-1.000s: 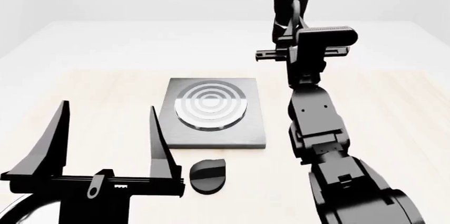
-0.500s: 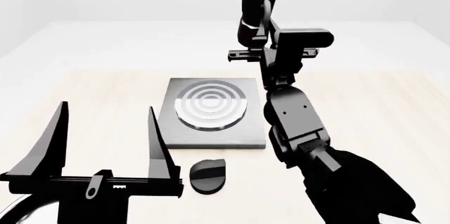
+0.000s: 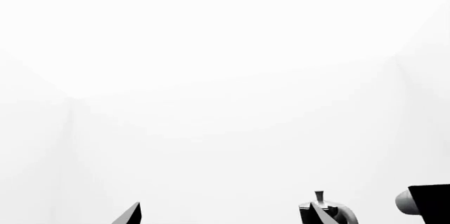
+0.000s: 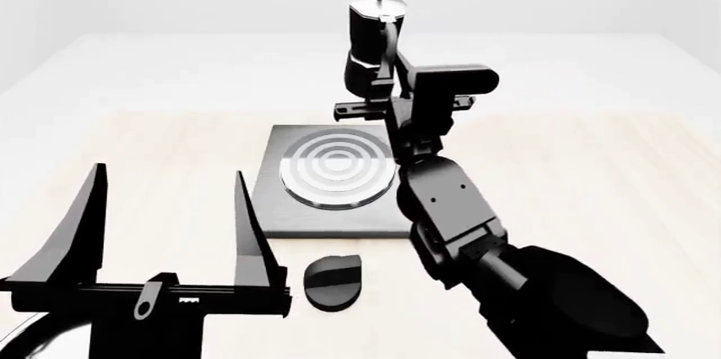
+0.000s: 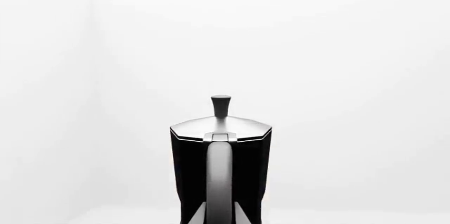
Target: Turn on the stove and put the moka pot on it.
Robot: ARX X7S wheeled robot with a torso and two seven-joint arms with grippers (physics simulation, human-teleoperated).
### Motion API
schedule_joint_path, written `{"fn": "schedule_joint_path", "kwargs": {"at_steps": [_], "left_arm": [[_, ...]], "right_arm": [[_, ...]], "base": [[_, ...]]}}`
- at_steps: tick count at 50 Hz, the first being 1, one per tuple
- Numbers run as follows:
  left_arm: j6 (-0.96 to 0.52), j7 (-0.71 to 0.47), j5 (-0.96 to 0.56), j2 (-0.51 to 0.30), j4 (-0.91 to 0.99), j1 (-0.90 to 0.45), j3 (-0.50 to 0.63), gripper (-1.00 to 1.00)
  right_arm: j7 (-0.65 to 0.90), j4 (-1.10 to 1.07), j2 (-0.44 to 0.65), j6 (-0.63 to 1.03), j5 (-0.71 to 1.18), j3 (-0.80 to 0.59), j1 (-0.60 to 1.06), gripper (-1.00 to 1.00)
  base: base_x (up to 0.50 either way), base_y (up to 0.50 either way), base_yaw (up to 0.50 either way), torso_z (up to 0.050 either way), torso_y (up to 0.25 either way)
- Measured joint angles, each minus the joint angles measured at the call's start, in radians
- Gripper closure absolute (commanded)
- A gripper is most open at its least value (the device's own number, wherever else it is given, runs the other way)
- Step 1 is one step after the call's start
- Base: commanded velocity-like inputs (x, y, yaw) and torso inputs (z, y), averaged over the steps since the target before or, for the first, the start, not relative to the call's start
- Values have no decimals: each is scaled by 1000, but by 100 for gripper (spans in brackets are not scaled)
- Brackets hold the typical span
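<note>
The table (image 4: 586, 156) is a pale wood surface carrying the stove and knob. The right arm (image 4: 451, 207) reaches forward from the near right, across the stove's right edge. The left gripper (image 4: 169, 207) sits low at the near left, its two fingers spread wide and grasping nothing. The stove (image 4: 338, 207) is a flat grey square plate with a raised ring burner, lying mid-table just beside the left gripper's inner finger. The moka pot (image 4: 373, 38) is held upright in the air beyond the stove's far edge, clear of the burner; in the right wrist view its handle faces the camera and its silver lid and knob are level. The right gripper (image 4: 377, 89) is clenched on the pot's handle. The round black knob (image 4: 333, 281) lies flat just near of the stove's front edge.
</note>
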Motion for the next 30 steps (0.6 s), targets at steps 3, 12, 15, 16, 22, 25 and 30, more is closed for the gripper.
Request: {"fn": "schedule_joint_path", "kwargs": {"at_steps": [3,12,15,16,22,25,30], "left_arm": [[-1,0,1,-1,1,1,1,-100],[-7,-1,1,-2,3,1,2,-100],[-11,0,2,-1,4,0,3,-100],[-12,0,1,-1,4,0,4,-100],[-18,0,3,-1,3,-1,6,-100],[-21,1,5,-1,1,-2,8,-100],[-25,2,10,-1,0,-3,12,-100]], "right_arm": [[3,-11,0,0,3,-7,-2,100],[7,-30,0,-3,7,-19,-8,100],[6,-33,0,-6,8,-20,-11,100],[6,-34,0,-7,9,-21,-12,100],[5,-38,0,-11,14,-24,-14,100],[4,-40,0,-14,14,-24,-17,100],[4,-43,0,-19,9,-24,-21,100]], "base": [[0,0,0,0,3],[0,0,0,1,1],[0,0,0,0,0],[0,0,0,0,10],[0,0,0,0,0],[0,0,0,0,3],[0,0,-1,0,-75]]}}
